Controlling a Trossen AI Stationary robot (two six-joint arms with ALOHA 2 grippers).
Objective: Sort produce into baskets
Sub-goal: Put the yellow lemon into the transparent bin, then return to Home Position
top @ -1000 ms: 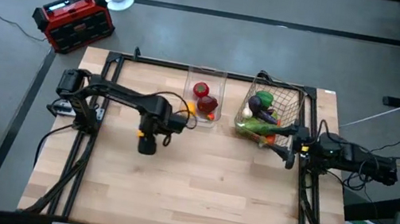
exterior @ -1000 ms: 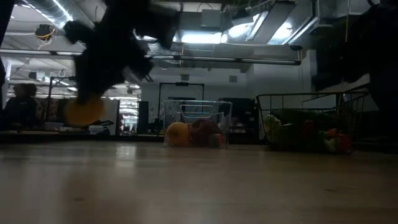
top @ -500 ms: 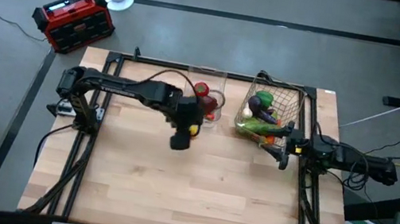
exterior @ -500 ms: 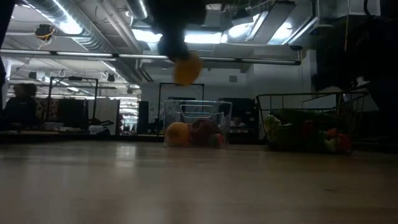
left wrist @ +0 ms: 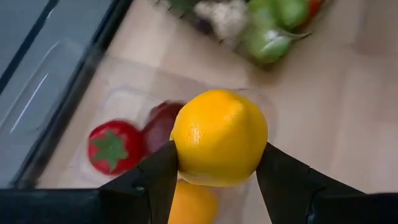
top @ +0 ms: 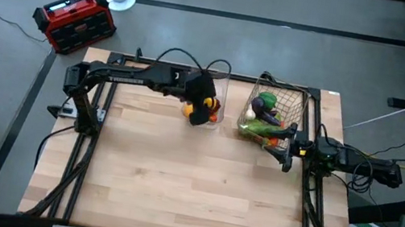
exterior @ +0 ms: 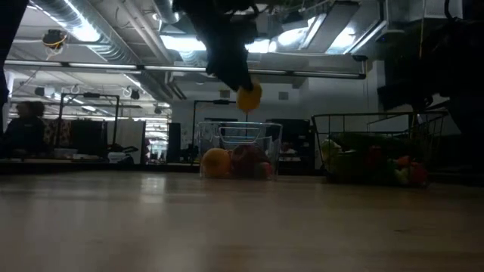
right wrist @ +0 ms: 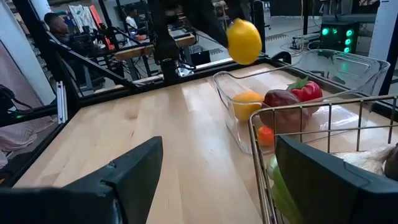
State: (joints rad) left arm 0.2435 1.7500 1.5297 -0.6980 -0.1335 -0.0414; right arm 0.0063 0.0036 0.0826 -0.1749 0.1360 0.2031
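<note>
My left gripper [top: 201, 110] is shut on a yellow lemon [left wrist: 219, 137] and hangs over the clear plastic bin [top: 210, 74] at the table's far middle; the low view shows the lemon [exterior: 249, 97] above the bin's rim [exterior: 240, 125]. In the bin lie an orange [left wrist: 193, 202], a dark red apple [left wrist: 160, 124] and a red fruit with a green stalk [left wrist: 112, 148]. The copper wire basket [top: 302, 105] to its right holds green peppers, an eggplant and other vegetables. My right gripper [top: 288, 149] is open and empty by the basket's near right side. My left gripper pinches the lemon's two opposite sides [left wrist: 181, 149] between its two fingers. The fingers [left wrist: 277, 174] come from above, pointing down. The lemon hangs at their ends, lifted clear above the bin and the fruit in it.
A red-black box [top: 75, 20] stands on the floor past the table's far left corner. The table's metal frame [top: 113, 59] runs along the far edge and both sides. The wooden top [top: 191, 185] lies bare toward the near edge. A person [right wrist: 56, 25] shows in the room behind.
My left gripper has carried the lemon from the table's left middle toward the right and the far edge, rising, until it hangs over the clear bin. It has stayed shut on the lemon throughout.
</note>
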